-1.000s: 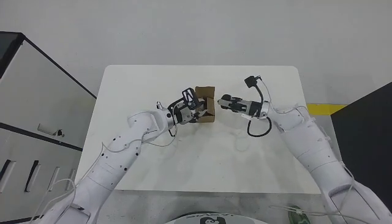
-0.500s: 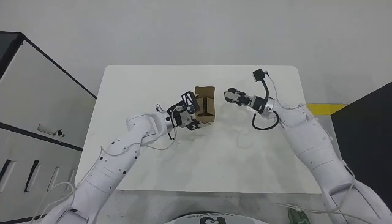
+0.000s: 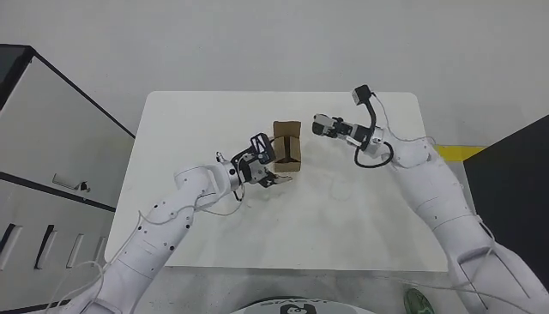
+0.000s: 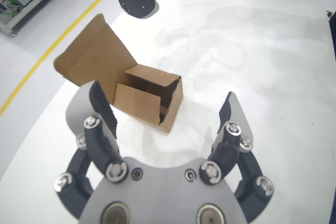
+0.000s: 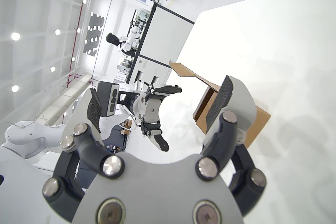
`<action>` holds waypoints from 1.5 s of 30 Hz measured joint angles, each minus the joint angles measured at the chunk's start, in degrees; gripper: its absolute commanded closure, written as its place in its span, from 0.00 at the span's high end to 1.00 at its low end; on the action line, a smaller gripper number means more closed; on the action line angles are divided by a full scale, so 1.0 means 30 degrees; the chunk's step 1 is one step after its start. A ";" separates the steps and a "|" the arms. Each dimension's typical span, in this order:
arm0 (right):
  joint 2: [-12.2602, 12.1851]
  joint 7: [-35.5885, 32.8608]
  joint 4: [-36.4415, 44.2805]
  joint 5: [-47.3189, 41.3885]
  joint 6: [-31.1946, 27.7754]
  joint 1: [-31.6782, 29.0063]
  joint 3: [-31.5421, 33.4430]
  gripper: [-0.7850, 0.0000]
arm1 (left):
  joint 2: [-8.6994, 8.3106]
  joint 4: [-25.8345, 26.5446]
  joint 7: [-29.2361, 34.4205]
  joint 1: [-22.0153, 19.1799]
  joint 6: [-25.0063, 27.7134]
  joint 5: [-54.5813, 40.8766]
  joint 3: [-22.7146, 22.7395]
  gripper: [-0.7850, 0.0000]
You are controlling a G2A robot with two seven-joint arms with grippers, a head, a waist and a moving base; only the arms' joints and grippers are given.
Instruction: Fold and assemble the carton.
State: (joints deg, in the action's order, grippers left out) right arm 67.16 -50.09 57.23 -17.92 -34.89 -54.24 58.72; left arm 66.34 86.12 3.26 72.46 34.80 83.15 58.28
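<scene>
Carton [image 3: 288,147] sits at middle of table [image 3: 360,220], long axis near-to-far, mouth upward w/ lid flap raised at far end. L gripper [image 3: 268,161] is nearer, just beside near-left corner, jaws wide, empty. R gripper [image 3: 316,126] off far-right side, apart, also spread, empty.

A small brown cardboard carton [image 3: 287,147] sits on the white desk [image 3: 197,125] near its middle, its top open. The lid flap [image 4: 92,62] stands raised and the inner flaps [image 4: 137,101] are partly folded inward.
</scene>
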 measured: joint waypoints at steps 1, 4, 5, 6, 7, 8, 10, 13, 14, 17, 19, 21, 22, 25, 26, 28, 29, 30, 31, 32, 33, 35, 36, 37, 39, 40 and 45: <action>0.0078 -0.0242 -0.0243 -0.0168 0.0075 0.0275 -0.0151 1.00 | -0.0015 0.0011 -0.0031 0.0101 -0.0069 0.0023 0.0038 1.00; 0.0380 -0.0606 -0.1275 -0.0421 0.0160 0.1250 -0.0700 1.00 | -0.0030 -0.0060 -0.0249 0.0325 -0.0407 0.0066 0.0082 1.00; 0.0480 -0.0569 -0.1621 -0.0348 0.0138 0.1536 -0.0883 1.00 | -0.0023 -0.0108 -0.0326 0.0358 -0.0586 0.0128 0.0066 1.00; 0.0619 -0.0436 -0.2052 -0.0228 0.0062 0.1892 -0.1125 1.00 | -0.0005 -0.0190 -0.0450 0.0394 -0.0825 0.0203 0.0015 1.00; 0.0729 -0.0327 -0.2353 -0.0195 -0.0021 0.2122 -0.1304 1.00 | 0.0012 -0.0276 -0.0540 0.0413 -0.0970 0.0214 -0.0034 1.00; 0.0839 -0.0225 -0.2647 -0.0178 -0.0117 0.2332 -0.1478 1.00 | 0.0029 -0.0364 -0.0612 0.0415 -0.1090 0.0225 -0.0083 1.00; 0.1108 0.0032 -0.3321 -0.0111 -0.0379 0.2786 -0.1895 1.00 | 0.0070 -0.0589 -0.0759 0.0386 -0.1304 0.0256 -0.0201 1.00; 0.1548 0.0128 -0.4231 -0.0290 -0.0802 0.3362 -0.2538 1.00 | 0.0138 -0.1023 -0.0953 0.0266 -0.1603 0.0338 -0.0384 1.00; 0.1687 0.0134 -0.4512 -0.0339 -0.0922 0.3537 -0.2733 1.00 | 0.0163 -0.1161 -0.1010 0.0216 -0.1710 0.0338 -0.0436 1.00; 0.2154 0.0286 -0.5477 -0.0396 -0.1348 0.4098 -0.3347 1.00 | 0.0246 -0.1587 -0.1240 0.0033 -0.2178 0.0364 -0.0568 1.00; 0.2473 0.0429 -0.6168 -0.0469 -0.1630 0.4449 -0.3703 1.00 | 0.0302 -0.1838 -0.1381 -0.0090 -0.2682 0.0567 -0.0649 1.00; 0.2768 0.0531 -0.6801 -0.0522 -0.1838 0.4754 -0.4005 1.00 | 0.0361 -0.2040 -0.1354 -0.0212 -0.3274 0.0895 -0.0752 1.00; 0.2882 0.0554 -0.7042 -0.0550 -0.1936 0.4864 -0.4111 1.00 | 0.0389 -0.2138 -0.1319 -0.0255 -0.3515 0.0964 -0.0794 1.00; 0.3207 0.0527 -0.7760 -0.0663 -0.2230 0.5162 -0.4377 1.00 | 0.0491 -0.2530 -0.1134 -0.0465 -0.4096 0.1050 -0.0933 1.00; 0.3294 0.0446 -0.7934 -0.0729 -0.2302 0.5229 -0.4438 1.00 | 0.0524 -0.2653 -0.1104 -0.0534 -0.4195 0.1056 -0.0986 1.00; 0.3467 0.0142 -0.8310 -0.0891 -0.2417 0.5374 -0.4550 1.00 | 0.0594 -0.2936 -0.1020 -0.0699 -0.4522 0.1128 -0.1077 1.00; 0.3530 0.0025 -0.8460 -0.0964 -0.2465 0.5426 -0.4579 1.00 | 0.0622 -0.3041 -0.0973 -0.0761 -0.4663 0.1163 -0.1108 1.00; 0.3607 -0.0145 -0.8645 -0.1058 -0.2519 0.5481 -0.4611 1.00 | 0.0654 -0.3167 -0.0925 -0.0839 -0.4876 0.1184 -0.1118 1.00; 0.3659 -0.0287 -0.8772 -0.1143 -0.2558 0.5513 -0.4624 1.00 | 0.0675 -0.3247 -0.0878 -0.0891 -0.5036 0.1239 -0.1123 1.00; 0.3704 -0.0424 -0.8896 -0.1232 -0.2600 0.5540 -0.4629 1.00 | 0.0692 -0.3310 -0.0834 -0.0932 -0.5206 0.1307 -0.1121 1.00; 0.3757 -0.0618 -0.9052 -0.1338 -0.2644 0.5570 -0.4632 1.00 | 0.0712 -0.3371 -0.0792 -0.0969 -0.5420 0.1393 -0.1115 1.00; 0.3824 -0.0882 -0.9284 -0.1469 -0.2687 0.5599 -0.4627 1.00 | 0.0732 -0.3433 -0.0729 -0.1001 -0.5689 0.1550 -0.1098 1.00; 0.3863 -0.1067 -0.9432 -0.1625 -0.2690 0.5589 -0.4598 1.00 | 0.0737 -0.3460 -0.0674 -0.1025 -0.5851 0.1745 -0.1089 1.00; 0.3886 -0.1234 -0.9536 -0.1777 -0.2698 0.5575 -0.4561 1.00 | 0.0737 -0.3469 -0.0639 -0.1033 -0.5971 0.1905 -0.1076 1.00; 0.3918 -0.1644 -0.9777 -0.2069 -0.2764 0.5562 -0.4467 1.00 | 0.0738 -0.3476 -0.0648 -0.1005 -0.6184 0.1995 -0.0967 1.00; 0.3927 -0.1816 -0.9864 -0.2150 -0.2796 0.5559 -0.4434 1.00 | 0.0732 -0.3473 -0.0624 -0.0992 -0.6303 0.2083 -0.0907 1.00; 0.3949 -0.2741 -1.0188 -0.2571 -0.2848 0.5434 -0.4243 1.00 | 0.0719 -0.3425 -0.0584 -0.0870 -0.7032 0.2244 -0.0521 1.00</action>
State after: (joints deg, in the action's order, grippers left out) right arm 79.01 -58.31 26.66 -25.63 -43.44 -37.94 45.99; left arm 68.49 75.85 1.50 69.85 13.70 89.88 56.72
